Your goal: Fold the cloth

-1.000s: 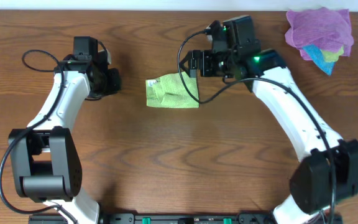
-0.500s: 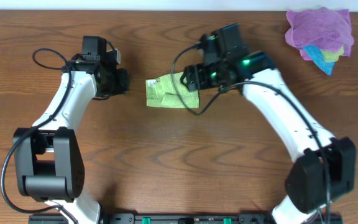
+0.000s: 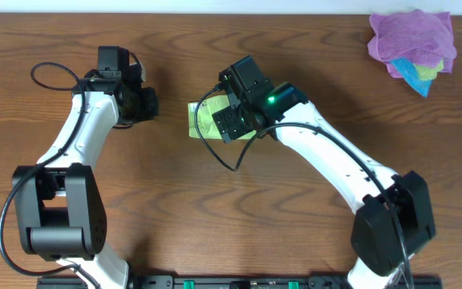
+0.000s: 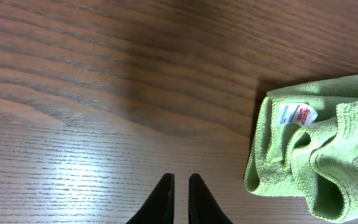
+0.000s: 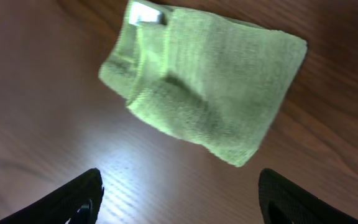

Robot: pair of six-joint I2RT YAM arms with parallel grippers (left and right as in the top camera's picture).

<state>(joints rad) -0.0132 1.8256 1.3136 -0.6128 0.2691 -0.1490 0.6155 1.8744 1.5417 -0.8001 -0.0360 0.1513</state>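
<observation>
The lime-green cloth [image 3: 201, 120] lies folded in a small bundle on the wooden table, mostly covered from above by my right arm. In the right wrist view the cloth [image 5: 204, 81] lies flat ahead of the fingers, its white tag [image 5: 146, 14] at the far left corner. My right gripper [image 5: 179, 199] is wide open and empty above the table, just short of the cloth; it also shows in the overhead view [image 3: 229, 124]. My left gripper [image 4: 180, 193] is shut and empty, left of the cloth [image 4: 316, 149], whose tag [image 4: 296, 114] faces up. It also shows in the overhead view [image 3: 151, 103].
A pile of purple and blue cloths [image 3: 414, 40] lies at the table's far right corner. A black cable [image 3: 50, 76] loops beside the left arm.
My right arm has swung left and now hangs over the cloth, hiding most of it from above. My left gripper edged toward the cloth, then drew back a little.
</observation>
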